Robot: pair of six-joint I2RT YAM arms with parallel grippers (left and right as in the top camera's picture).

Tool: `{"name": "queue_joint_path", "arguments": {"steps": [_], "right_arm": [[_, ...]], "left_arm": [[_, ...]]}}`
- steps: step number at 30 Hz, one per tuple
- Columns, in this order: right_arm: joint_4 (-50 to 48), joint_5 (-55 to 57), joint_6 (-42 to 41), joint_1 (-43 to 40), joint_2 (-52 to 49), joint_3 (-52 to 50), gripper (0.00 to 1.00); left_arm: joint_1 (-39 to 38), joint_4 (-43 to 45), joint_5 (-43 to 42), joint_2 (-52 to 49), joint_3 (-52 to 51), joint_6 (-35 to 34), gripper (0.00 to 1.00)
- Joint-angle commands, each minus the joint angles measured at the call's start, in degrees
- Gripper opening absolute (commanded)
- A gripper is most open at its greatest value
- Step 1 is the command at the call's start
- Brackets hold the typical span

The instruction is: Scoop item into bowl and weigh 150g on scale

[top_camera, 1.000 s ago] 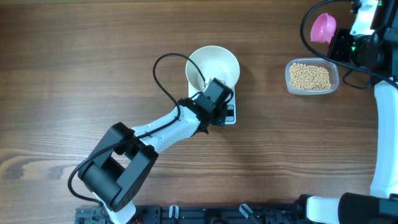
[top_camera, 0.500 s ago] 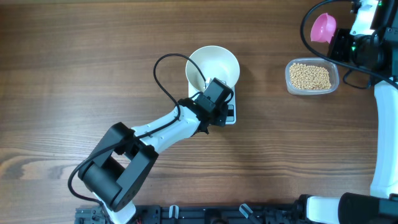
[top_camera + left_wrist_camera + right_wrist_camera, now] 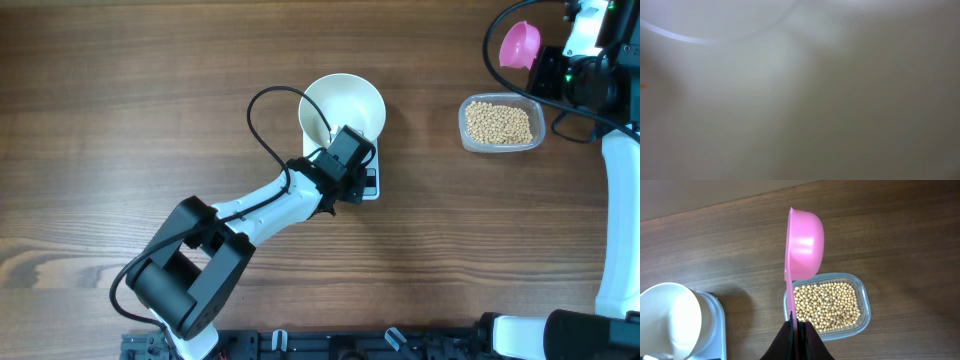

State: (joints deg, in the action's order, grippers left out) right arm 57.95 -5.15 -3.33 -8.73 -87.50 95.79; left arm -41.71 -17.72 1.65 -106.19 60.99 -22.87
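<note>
1. Vs. 1 s ago: nothing has moved. Both arms, bowl [image 3: 345, 105] and scoop [image 3: 519, 45] sit just as they did.
2. Overhead: the white bowl stands on the scale [image 3: 371, 184] near the middle of the tabletop [image 3: 120, 110], a bit toward the far edge. Only the scale's front strip shows.
3. Overhead, left gripper [image 3: 347, 157]: it is down at the scale's front strip, in front of the bowl, jaws clenched. Whether anything is pinched between them can't be told from here.
4. Overhead, right side: the clear tub [image 3: 541, 125] of beans [image 3: 499, 122] lies toward the right edge, well apart from the bowl. The right gripper [image 3: 541, 62] is beyond the tub, near the far right corner, with the pink scoop.
5. Left wrist: all blurred white, prob. the bowl's wall seen very close. No fingers show.
6. Right wrist: the jaws are clamped on the scoop's thin handle, the cup on edge and empty above the tub. Beans cover the tub's floor. Bowl on scale at lower left; no beans visible in it.
</note>
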Motion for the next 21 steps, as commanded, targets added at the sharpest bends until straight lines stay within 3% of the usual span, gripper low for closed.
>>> {"name": "queue_joint_path", "arguments": {"steps": [1, 21], "right_arm": [[-0.24, -0.94, 0.33, -0.24, -0.24, 0.85, 0.05], [0.24, -0.96, 0.31, -0.24, -0.24, 0.85, 0.04]], "left_arm": [[0.09, -0.70, -0.33, -1.73, -0.35, -0.35, 0.04], [0.11, -0.94, 0.20, -2.49, -0.35, -0.33, 0.04]]}}
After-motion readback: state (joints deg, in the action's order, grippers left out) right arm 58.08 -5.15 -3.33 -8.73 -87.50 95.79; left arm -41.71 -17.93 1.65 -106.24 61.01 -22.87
